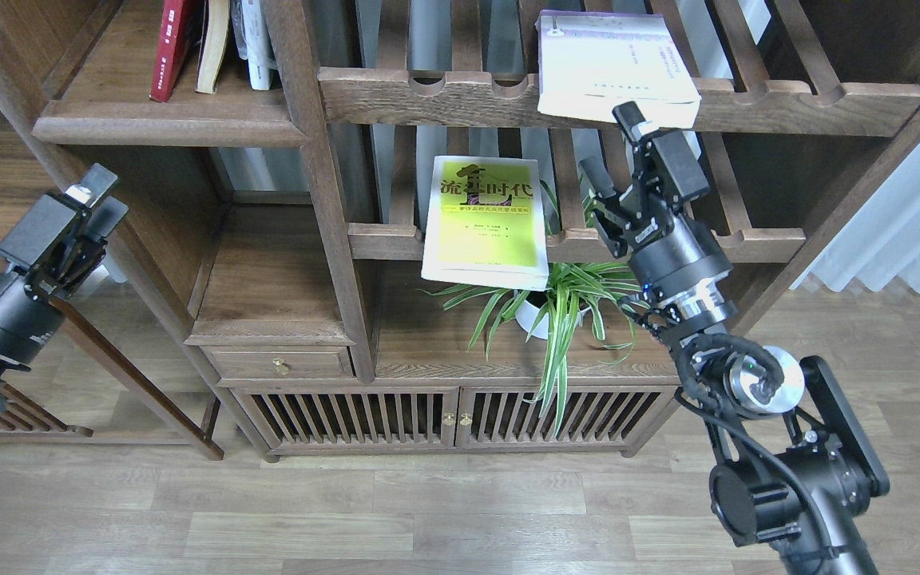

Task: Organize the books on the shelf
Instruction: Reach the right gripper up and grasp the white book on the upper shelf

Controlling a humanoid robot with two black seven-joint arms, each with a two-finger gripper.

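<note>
1. Books were scattered in the head view: the white-covered book (616, 68) lay flat on the upper slatted rack (795, 108), its near edge hanging over the rail just above the right claw (613, 152); the yellow-green book (485, 220) lay on the lower slatted rack (691, 239), to the left of and a little below that claw.
2. Right claw's fingers stood spread with nothing between them, tips pointing up towards the white-covered book's overhanging edge.
3. Left claw (93, 192) hung far to the left of the shelving; I could not tell whether it was spread or closed.
4. The plank shelf (164, 128), the likely destination, sat well to the upper left of the right claw.
5. Risk, as I judged it: an upward nudge could tip the overhanging book off the rail, or a pinch on the thin edge could slip; the spider plant (564, 295) below might snag the arm.
</note>
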